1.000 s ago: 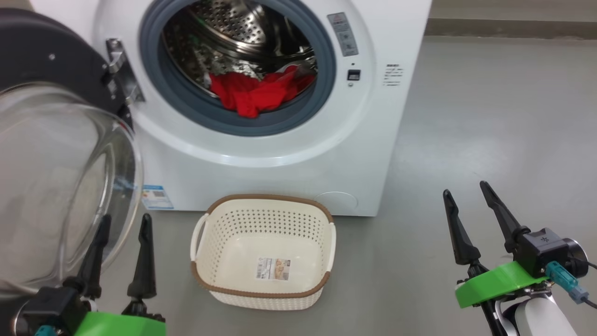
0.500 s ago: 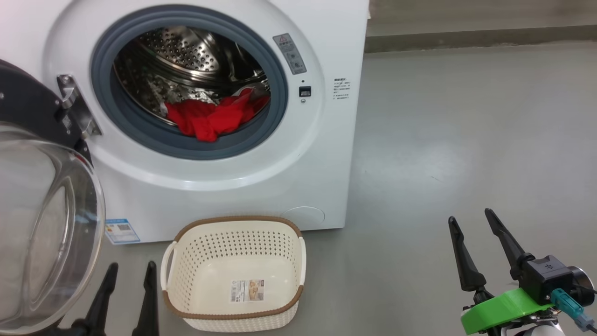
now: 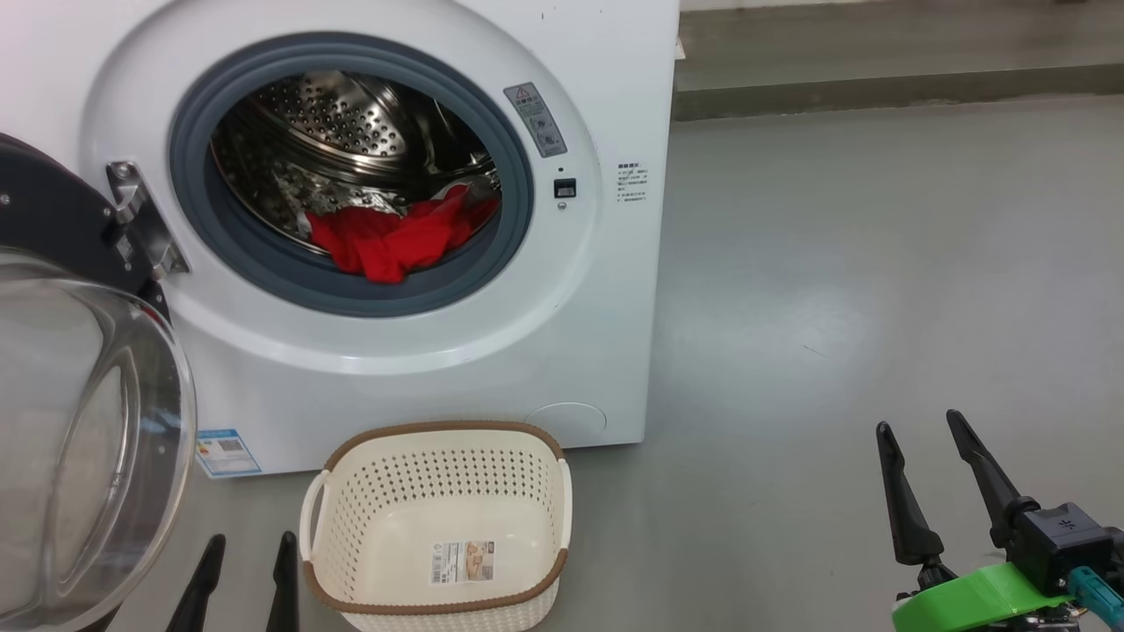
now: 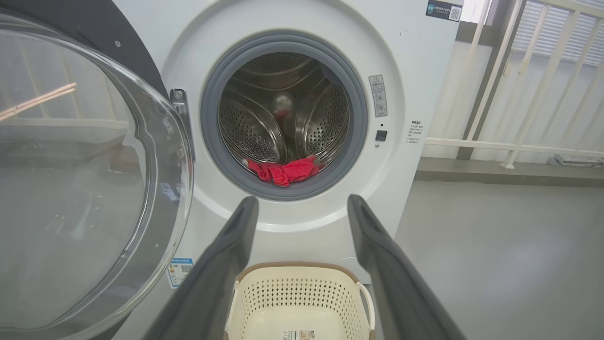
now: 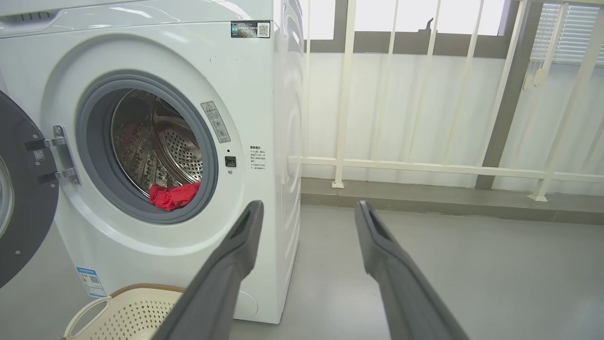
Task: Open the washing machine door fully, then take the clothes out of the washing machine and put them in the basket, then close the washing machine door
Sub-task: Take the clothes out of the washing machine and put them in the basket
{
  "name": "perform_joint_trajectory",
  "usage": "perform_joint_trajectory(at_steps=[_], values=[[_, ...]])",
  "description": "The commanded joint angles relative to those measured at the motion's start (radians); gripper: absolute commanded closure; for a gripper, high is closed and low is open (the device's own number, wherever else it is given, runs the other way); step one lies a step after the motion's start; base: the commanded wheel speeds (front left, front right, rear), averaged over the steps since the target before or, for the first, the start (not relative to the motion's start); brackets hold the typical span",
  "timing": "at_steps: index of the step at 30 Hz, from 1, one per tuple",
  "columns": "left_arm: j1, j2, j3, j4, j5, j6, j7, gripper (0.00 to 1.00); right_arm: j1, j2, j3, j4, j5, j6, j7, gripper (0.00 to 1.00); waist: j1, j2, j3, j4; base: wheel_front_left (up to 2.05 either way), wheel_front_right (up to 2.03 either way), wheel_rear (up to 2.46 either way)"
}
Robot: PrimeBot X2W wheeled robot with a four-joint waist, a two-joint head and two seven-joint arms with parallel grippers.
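The white washing machine stands with its door swung open to the left, glass bowl facing me. Red clothes lie at the front of the steel drum, over the grey ring; they also show in the left wrist view and the right wrist view. The cream basket sits empty on the floor before the machine. My left gripper is open at the bottom left, beside the basket. Far right over bare floor, my right gripper is open and holds nothing.
Grey floor stretches to the right of the machine, ending at a low step. A white railing and window wall stand behind. The open door takes up the space at the left.
The head view has shifted: the machine and basket sit lower and further left in the picture, and both grippers show lower. Clothes, basket and door keep their places relative to each other.
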Motion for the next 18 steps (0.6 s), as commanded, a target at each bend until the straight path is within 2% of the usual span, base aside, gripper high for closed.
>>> perform_joint_trajectory(at_steps=[1,10,18], values=[[-0.008,0.021,0.032,-0.028,0.008,0.003,-0.011,0.00,-0.019,-0.009,0.018,-0.031,-0.012,0.005,-0.006,0.00,0.0001,0.0000,0.002,0.001,0.00,0.00,0.00],[-0.006,0.026,0.031,-0.043,0.021,0.034,-0.003,0.00,-0.025,-0.009,0.032,-0.023,-0.010,0.005,-0.006,0.00,0.0001,0.0000,0.007,0.006,0.12,-0.18,0.06],[-0.006,0.029,0.023,-0.057,0.023,0.046,0.010,0.00,-0.029,-0.009,0.037,-0.017,-0.011,0.005,-0.006,0.00,0.0001,0.0000,0.013,0.005,1.27,-1.27,0.00]])
